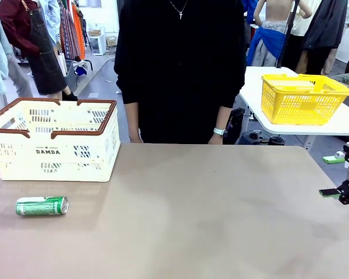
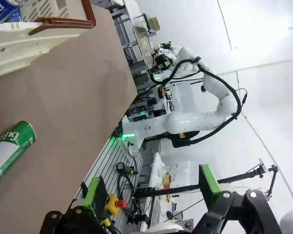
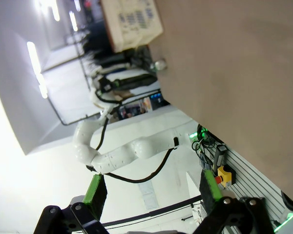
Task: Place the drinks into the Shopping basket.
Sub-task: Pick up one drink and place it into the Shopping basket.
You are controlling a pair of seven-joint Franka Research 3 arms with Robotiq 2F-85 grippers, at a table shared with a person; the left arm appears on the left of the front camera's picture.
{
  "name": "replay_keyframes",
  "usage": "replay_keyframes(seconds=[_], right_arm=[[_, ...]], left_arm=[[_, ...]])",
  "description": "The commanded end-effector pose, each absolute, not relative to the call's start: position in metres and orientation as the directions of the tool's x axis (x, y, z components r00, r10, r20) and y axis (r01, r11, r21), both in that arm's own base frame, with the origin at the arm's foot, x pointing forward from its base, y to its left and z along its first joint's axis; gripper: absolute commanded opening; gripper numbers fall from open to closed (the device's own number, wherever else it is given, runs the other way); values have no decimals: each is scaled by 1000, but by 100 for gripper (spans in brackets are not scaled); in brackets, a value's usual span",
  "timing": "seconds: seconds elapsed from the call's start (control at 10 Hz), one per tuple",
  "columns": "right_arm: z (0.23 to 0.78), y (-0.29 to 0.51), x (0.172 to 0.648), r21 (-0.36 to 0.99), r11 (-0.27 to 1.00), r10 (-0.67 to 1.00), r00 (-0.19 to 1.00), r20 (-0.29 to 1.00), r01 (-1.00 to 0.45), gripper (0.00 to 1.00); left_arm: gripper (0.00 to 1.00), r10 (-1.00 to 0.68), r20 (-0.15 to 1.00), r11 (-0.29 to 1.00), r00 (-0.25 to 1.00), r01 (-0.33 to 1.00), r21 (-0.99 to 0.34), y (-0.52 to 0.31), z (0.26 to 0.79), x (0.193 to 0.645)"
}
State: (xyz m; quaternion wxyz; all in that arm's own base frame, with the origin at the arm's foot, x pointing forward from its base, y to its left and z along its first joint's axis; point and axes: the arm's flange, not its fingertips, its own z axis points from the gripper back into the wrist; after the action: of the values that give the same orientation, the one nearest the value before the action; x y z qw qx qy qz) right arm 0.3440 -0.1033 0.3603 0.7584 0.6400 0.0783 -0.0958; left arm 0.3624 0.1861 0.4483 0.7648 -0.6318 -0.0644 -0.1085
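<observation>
While one green can (image 1: 42, 206) lies on its side on the brown table (image 1: 209, 215), at about eight o'clock from the table's middle, the cream basket (image 1: 52, 139) stands just behind it at ten o'clock, its mouth facing up and its brown handles folded down along the rim. That layout seems meant to keep the job short: the can sits close to the basket's front wall but apart from it, so a lift and a short carry toward the far side would bring it over the opening. A blue and white shape shows at the top left corner of the left wrist view, possibly a can already inside, though too little of it shows to be sure.

Both arms are parked off the table. The left gripper (image 2: 151, 187) stands wide with nothing between its green pads, looking across the near table edge toward the can. The right gripper (image 3: 151, 190) is likewise spread and holds nothing; in the front view it hangs past the table's three o'clock edge.

Room is generous. From the middle out to the right edge the tabletop is bare. A person in black stands at twelve o'clock against the far edge, hands down. The can lies near the left edge, so a nudge could roll it.
</observation>
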Motion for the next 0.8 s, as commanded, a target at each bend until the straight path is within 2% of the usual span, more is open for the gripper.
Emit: replay_keyframes(seconds=[0.0,0.4,0.6,0.7], right_arm=[[364,-103,341,948,179,-51,965,-259,264,100],[364,-103,341,948,179,-51,965,-259,264,100],[364,-103,341,948,179,-51,965,-259,264,100],[364,-103,341,948,179,-51,965,-259,264,100]], left_arm=[[100,-80,226,170,971,237,-956,185,449,357],[100,-84,235,178,968,247,-953,186,448,362],[100,-447,332,368,831,509,-778,146,458,353],[100,-555,349,415,755,615,-671,130,461,346]])
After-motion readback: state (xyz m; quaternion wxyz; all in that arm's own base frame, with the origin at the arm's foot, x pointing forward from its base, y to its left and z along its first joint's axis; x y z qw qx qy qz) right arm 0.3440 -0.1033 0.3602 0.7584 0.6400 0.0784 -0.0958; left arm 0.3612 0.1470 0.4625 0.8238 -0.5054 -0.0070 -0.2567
